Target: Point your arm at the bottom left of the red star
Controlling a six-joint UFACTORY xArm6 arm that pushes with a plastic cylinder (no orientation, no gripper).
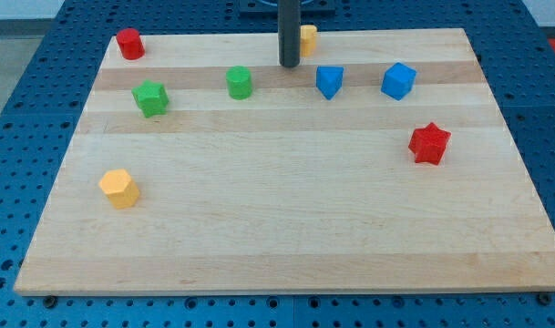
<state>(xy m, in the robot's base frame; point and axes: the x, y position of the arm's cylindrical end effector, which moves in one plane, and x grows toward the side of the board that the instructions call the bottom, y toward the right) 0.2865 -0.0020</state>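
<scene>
Red star [429, 143] lies well toward the view's lower right of my tip [289, 65].

Pale wooden surface [286, 228], made of lengthwise planks with faint grain and a slightly darker strip near the view's top. Evenly lit, only small soft shadows. Set on a blue pegboard base [40, 100] dotted with regular rows of holes, visible along the view's left, right and bottom edges. Beyond the top corners, a slice of pale grey floor [13, 11].
</scene>
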